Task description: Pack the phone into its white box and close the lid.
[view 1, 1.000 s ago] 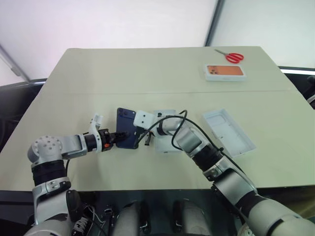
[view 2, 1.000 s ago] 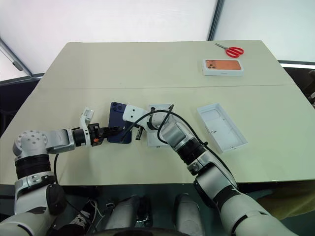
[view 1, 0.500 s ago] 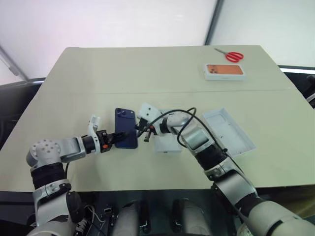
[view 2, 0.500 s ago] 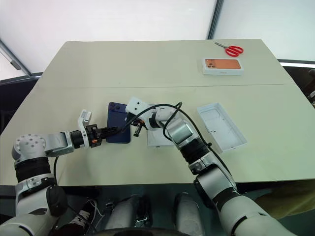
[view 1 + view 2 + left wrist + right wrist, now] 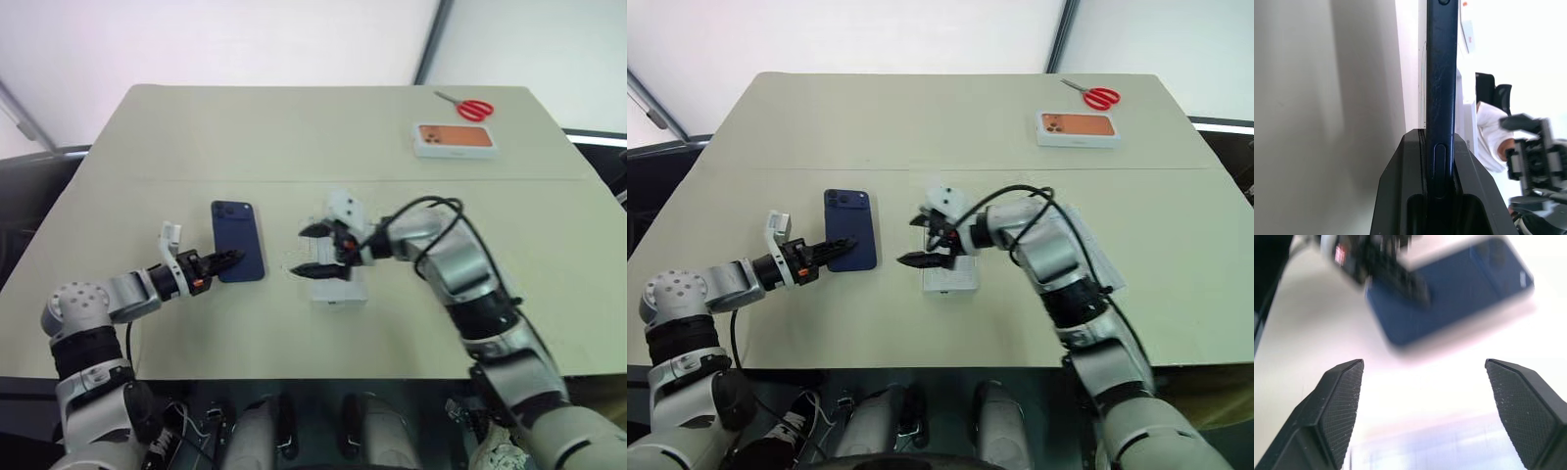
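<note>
Two grippers face each other over the table (image 5: 118,196): the left gripper (image 5: 227,258) is clamped on the near edge of the phone (image 5: 238,254), which it holds just above the tabletop with its camera cluster at the far end. The right gripper (image 5: 306,249) hangs with its fingers (image 5: 1339,404) spread wide and empty (nothing between them), beside the phone and over the white box (image 5: 338,291).

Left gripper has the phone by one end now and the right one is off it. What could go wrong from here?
1. The left gripper pinches the slim dark navy-blue smartphone only at its near edge; it could pivot or slip when lifted.
2. The open right gripper hangs over the shallow white cardboard tray, possibly blocking or nudging it as the phone comes across.
</note>
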`<state>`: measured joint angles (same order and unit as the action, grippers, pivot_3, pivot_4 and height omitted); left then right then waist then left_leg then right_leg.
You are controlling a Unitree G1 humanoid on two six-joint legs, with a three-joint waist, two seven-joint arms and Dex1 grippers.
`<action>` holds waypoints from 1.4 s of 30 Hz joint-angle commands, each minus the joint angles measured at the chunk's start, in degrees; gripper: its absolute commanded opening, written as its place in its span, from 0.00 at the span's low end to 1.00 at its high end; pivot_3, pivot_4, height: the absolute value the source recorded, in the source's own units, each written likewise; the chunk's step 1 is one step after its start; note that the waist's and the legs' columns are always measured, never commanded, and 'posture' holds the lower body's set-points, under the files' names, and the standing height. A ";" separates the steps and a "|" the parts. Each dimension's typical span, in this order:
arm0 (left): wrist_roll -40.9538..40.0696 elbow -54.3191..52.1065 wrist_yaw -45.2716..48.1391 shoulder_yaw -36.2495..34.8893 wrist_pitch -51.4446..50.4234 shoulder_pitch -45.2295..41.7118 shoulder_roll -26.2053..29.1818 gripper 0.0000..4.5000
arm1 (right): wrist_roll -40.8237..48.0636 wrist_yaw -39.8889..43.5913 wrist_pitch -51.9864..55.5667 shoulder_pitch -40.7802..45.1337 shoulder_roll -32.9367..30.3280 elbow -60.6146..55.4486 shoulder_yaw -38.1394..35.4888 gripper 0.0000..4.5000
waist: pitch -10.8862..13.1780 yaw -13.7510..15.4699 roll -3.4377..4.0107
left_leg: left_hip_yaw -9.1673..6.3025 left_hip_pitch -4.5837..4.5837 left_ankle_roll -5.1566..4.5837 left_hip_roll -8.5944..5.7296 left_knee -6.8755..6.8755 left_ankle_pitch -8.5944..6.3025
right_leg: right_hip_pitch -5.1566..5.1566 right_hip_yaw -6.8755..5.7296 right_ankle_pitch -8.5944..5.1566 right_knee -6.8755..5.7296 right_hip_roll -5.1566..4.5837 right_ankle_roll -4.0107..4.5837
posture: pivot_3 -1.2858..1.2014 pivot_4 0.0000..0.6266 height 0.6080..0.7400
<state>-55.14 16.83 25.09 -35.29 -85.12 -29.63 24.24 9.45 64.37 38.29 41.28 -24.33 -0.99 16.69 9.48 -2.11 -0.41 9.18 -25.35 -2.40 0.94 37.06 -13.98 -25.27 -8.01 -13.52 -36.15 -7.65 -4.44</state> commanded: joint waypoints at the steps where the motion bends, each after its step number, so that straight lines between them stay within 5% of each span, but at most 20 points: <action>1: -1.52 -2.27 2.74 0.21 2.09 -0.97 1.16 0.00 | 1.64 4.97 -2.76 -2.98 -5.91 -7.38 1.02 0.94 | 0.03 0.01 -0.04 | 0.00 -0.01 0.00 0.01 0.00 0.00 | -0.01 -0.01 0.00 0.01 0.01 0.00 | 0.52 0.24 0.98; 12: -2.29 -4.56 2.00 2.14 1.79 -1.66 -0.63 0.00 | -2.80 4.72 -9.87 -9.19 -12.12 -8.44 5.72 0.94 | 0.42 0.32 -0.44 | -0.03 -0.01 -0.02 0.04 0.24 0.01 | 0.13 -0.08 0.01 0.00 0.00 0.00 | 0.52 0.24 0.98; 16: -2.93 -5.30 1.01 1.82 0.90 -1.52 -1.43 0.00 | -4.52 3.74 -11.41 -9.12 -12.39 -6.72 6.53 0.68 | 0.44 1.17 -0.47 | -0.06 -0.01 -0.02 0.05 0.25 0.01 | 0.12 -0.10 0.01 0.00 0.01 0.01 | 0.52 0.24 0.98; 26: -3.26 -6.14 -0.30 1.40 0.03 -1.82 -2.33 0.00 | -6.53 2.68 -12.15 -8.93 -12.31 -4.49 7.23 0.68 | 0.46 1.44 -0.49 | -0.13 -0.01 -0.04 0.05 0.32 0.02 | 0.24 -0.21 0.01 -0.01 0.02 0.01 | 0.52 0.24 0.98; 30: -3.22 -6.31 -0.42 1.54 0.04 -1.56 -2.51 0.00 | -6.95 2.54 -12.47 -8.93 -12.22 -4.31 7.47 0.27 | 0.45 1.42 -0.50 | -0.19 0.02 -0.04 0.05 0.38 0.02 | 0.33 -0.27 0.01 -0.01 0.02 0.01 | 0.52 0.24 0.98; 42: -4.61 -5.41 -1.16 0.23 -0.98 -3.33 -1.62 0.00 | -9.49 -3.08 -10.95 -8.15 -5.28 -2.08 9.60 0.27 | 0.45 1.00 -0.51 | -0.35 0.06 -0.04 0.23 0.72 0.02 | 0.56 -0.42 0.04 -0.06 0.16 0.06 | 0.52 0.24 0.98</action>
<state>-57.25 12.80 23.37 -33.30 -86.09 -31.00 22.01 0.78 63.02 27.10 32.61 -31.54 -4.27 24.23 9.93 -1.11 -0.92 8.82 -25.28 -2.43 1.28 37.85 -13.96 -24.68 -8.44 -13.46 -36.20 -7.37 -4.35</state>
